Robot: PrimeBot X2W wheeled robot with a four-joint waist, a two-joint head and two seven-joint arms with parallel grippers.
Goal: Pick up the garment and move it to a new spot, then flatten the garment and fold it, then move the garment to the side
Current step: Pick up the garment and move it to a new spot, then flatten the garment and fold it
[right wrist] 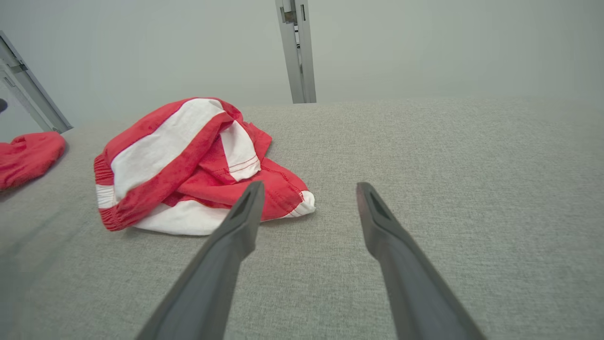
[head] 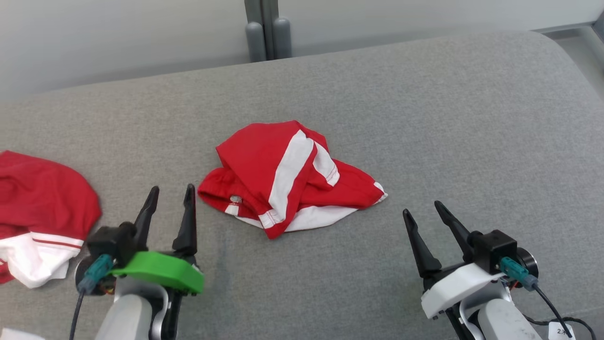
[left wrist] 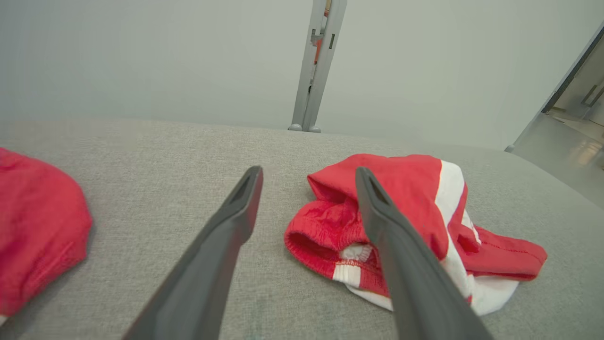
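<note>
In the head view, the garment (head: 288,179), red with white panels, is lying crumpled in a heap at the middle of the grey padded surface (head: 448,118). The left gripper (head: 171,189) is hovering between 8 and 9 o'clock of the heap, its tips just beside the cloth's near edge. The right gripper (head: 422,208) is waiting at 5 o'clock, near but apart. Both are standing fully open and holding nothing. A second red-and-white cloth (head: 42,208) is lying at 9 o'clock, well apart.

In the left wrist view, the two dark fingers (left wrist: 222,245) are standing apart with bare surface and part of the red garment in the gap. The garment's gathered band is sitting at 5 o'clock, partly behind the finger on that side.

In the right wrist view, that arm's own pair is gaping just as wide. The heap is lying at 10 o'clock, its white-tipped corner just beyond the nearer tip.

The work appears to be sitting at the very first step: the pickup is not yet begun. The next move is likely calling for each arm to swing inward toward 12 o'clock, come down on a raised fold, and pinch enough cloth that the heap lifts whole rather than slipping out in a single layer.
</note>
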